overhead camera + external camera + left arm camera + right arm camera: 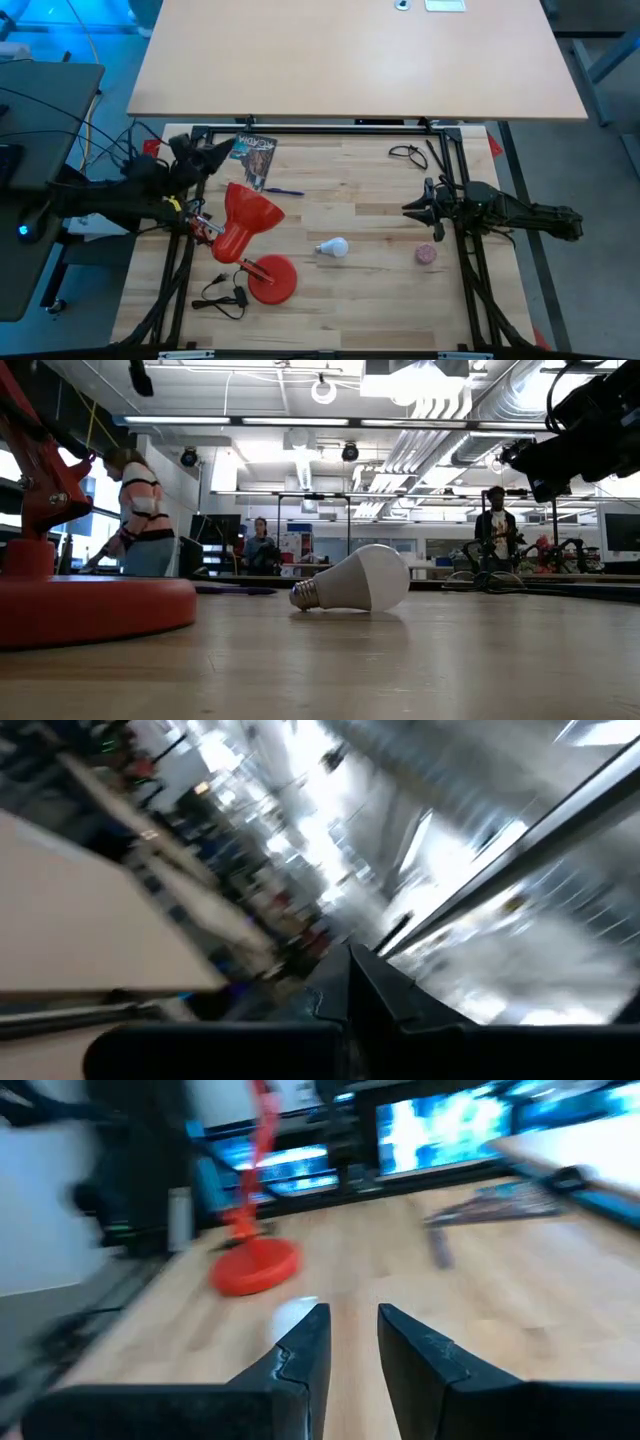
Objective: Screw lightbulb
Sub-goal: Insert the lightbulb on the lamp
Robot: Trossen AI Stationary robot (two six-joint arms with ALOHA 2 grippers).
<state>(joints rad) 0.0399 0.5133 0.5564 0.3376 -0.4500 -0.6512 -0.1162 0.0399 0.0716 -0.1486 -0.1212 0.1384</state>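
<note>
The white lightbulb point(332, 247) lies on its side on the wooden table near the middle, its grey screw base point(305, 596) toward the red lamp. The lamp stands on its round base point(272, 278), with its shade point(248, 213) tilted up. My left gripper point(228, 148) is shut and raised at the far left, behind the lamp; it points up into the room and touches nothing. My right gripper point(352, 1335) hovers at the right, level, pointing toward the bulb point(292, 1313). Its fingers stand a little apart with nothing between them.
A pink ball point(427, 254) lies near my right gripper. A magazine point(255, 158) and a blue pen point(285, 192) lie behind the lamp. A black cord with a plug point(225, 295) lies at the near left, and black wire point(408, 153) at the far right. People stand beyond the table.
</note>
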